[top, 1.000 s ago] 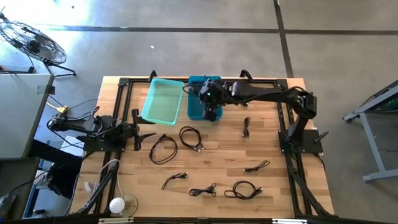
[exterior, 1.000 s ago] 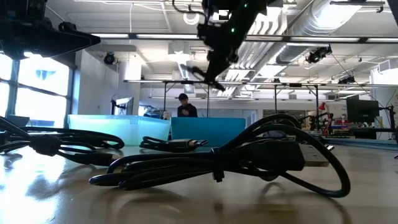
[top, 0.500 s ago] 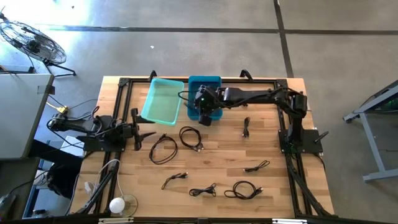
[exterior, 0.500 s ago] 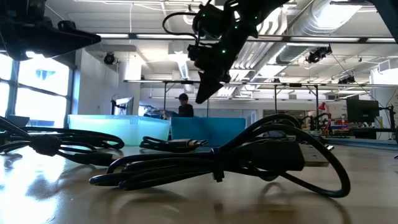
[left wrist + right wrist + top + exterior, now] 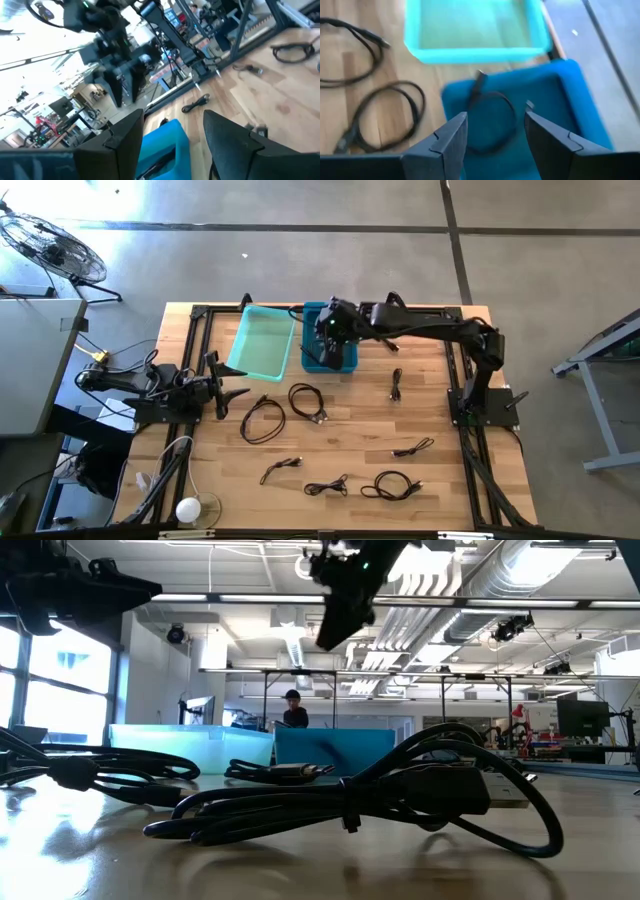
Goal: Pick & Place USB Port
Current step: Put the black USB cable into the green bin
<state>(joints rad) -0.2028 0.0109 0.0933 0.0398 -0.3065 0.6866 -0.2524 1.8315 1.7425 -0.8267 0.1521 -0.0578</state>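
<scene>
Your right gripper point(image 5: 335, 340) hangs over the dark-blue bin point(image 5: 312, 360) at the far side of the table, fingers spread w/ nothing between them. In the right wrist view a black USB cable point(image 5: 487, 117) lies loosely coiled inside that bin, under the open fingers. So one cable is in; the rest are on the wood.

Left gripper point(image 5: 225, 390) waits raised at the left edge, fingers apart and empty.

Cables left to pick, all thin black: two bigger loops point(image 5: 262, 420) and point(image 5: 308, 402) just in front of the bins, two short ones point(image 5: 396, 385) toward the right, and four small ones along the near side point(image 5: 282, 469), point(image 5: 325, 486), point(image 5: 391, 484), point(image 5: 413, 448).

Handling, as I judge it: these are light, limp cords w/ smooth rubbery jackets and small stiff plug ends. They'll sag and swing once lifted, and a loose coil can spring open. Grab where strands bunch or cross, so you pinch several at once; a single strand lying flat on wood is easy to miss. Plug ends are rigid but small, prob. slippery. Nothing fragile here.

Bins: the dark-blue one and the pale teal one point(image 5: 262, 342) beside it are smooth plastic, rectangular w/ raised walls; the teal one looks empty. The table point(image 5: 440, 480) is light planked wood w/ black rails on the sides.
</scene>
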